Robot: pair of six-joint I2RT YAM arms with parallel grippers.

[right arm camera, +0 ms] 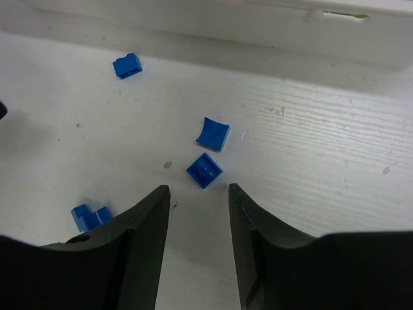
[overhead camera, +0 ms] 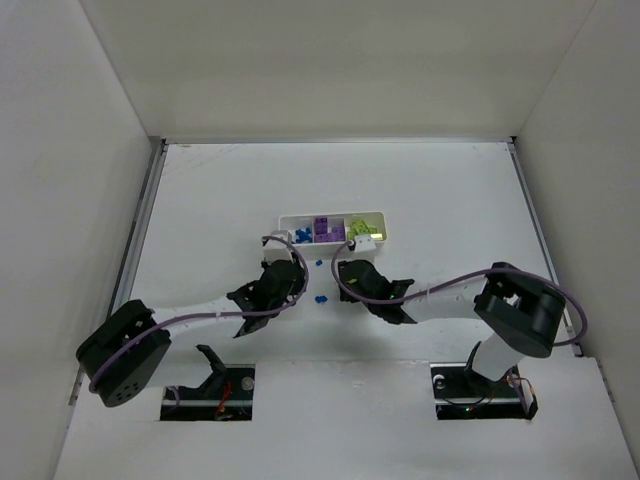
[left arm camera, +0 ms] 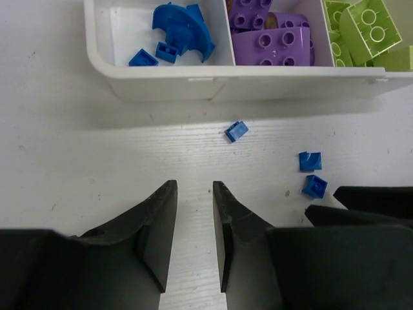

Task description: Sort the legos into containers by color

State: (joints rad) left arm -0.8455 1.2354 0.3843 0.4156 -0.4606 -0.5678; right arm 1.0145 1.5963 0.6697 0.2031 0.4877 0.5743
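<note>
White tray point(left arm camera: 193, 81) holds purple blocks point(left arm camera: 271, 39), green bricks point(left arm camera: 361, 29), some blue pieces point(left arm camera: 181, 29) | loose blue bricks point(right arm camera: 204, 170) wait just ahead of right gripper point(right arm camera: 199, 194), open, empty | left gripper point(left arm camera: 195, 190) barely open, empty

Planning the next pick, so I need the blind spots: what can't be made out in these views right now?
Top external: the loose blue pieces are too small to count or tell apart.
Left wrist: the lime-green bricks run off the right edge; the tray is cut by the top edge.
Right wrist: only the tray's near wall shows, so its contents are hidden.
</note>
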